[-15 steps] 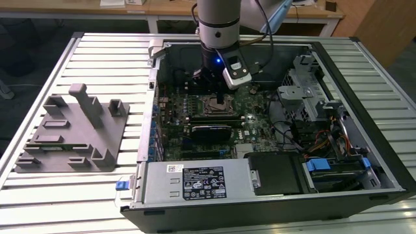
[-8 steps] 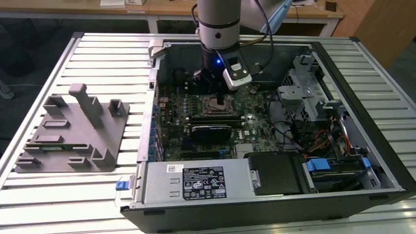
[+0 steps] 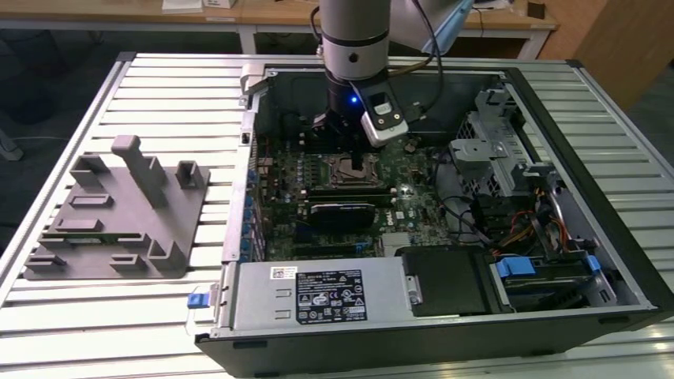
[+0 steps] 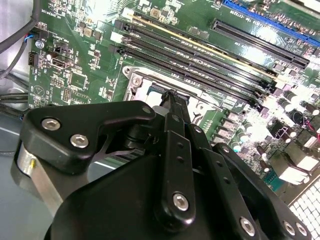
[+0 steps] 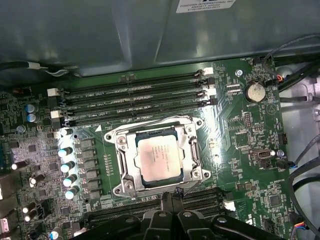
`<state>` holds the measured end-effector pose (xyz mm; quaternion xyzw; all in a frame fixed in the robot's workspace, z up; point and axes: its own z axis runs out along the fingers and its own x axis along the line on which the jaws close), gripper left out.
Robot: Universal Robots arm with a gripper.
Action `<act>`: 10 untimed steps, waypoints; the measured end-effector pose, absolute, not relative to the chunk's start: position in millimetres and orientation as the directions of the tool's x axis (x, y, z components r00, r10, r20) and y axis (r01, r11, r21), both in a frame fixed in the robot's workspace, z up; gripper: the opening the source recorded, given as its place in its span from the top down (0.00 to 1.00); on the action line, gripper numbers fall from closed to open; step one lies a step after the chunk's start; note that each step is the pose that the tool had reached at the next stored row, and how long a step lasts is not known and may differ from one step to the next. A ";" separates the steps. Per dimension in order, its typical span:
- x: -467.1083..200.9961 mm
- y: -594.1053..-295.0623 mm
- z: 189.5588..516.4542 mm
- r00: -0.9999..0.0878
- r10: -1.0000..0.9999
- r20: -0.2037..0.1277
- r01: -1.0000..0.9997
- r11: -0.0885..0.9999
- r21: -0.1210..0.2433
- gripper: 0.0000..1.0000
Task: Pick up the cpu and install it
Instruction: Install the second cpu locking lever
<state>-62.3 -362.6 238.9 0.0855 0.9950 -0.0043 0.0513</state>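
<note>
The cpu, a small square chip with a silvery top plate, lies flat inside the metal socket frame on the green motherboard. My gripper hangs just beside the socket's edge, a little above the board, with its black fingertips pressed together and nothing between them. In the second wrist view the gripper points down at the socket's rim. In the exterior view the gripper stands inside the open computer case, over the socket.
Rows of memory slots run along both sides of the socket. A black rectangular block lies on the board nearer the case front. A grey plastic fixture tray rests on the slatted table at the exterior view's left. Cables and drive cages crowd the case's right.
</note>
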 end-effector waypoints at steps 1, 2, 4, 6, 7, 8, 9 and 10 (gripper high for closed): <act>-62.3 -362.9 238.9 -0.980 0.170 -0.103 0.171 0.985 0.000 0.89; -62.3 -363.4 239.0 -0.980 0.170 -0.103 0.170 0.985 0.000 0.89; -62.3 -364.8 238.9 -0.980 0.170 -0.103 0.171 0.985 0.000 0.89; -62.3 -366.8 238.9 -0.980 0.170 -0.103 0.171 0.985 0.000 0.89; -62.3 -368.0 238.9 -0.980 0.170 -0.103 0.171 0.985 0.000 0.89; -62.3 -369.2 238.9 -0.980 0.170 -0.103 0.171 0.985 0.000 0.89; -62.3 -370.2 238.9 -0.980 0.170 -0.103 0.171 0.985 0.000 0.89; -62.4 -371.0 238.8 -0.980 0.170 -0.103 0.171 0.985 0.000 0.89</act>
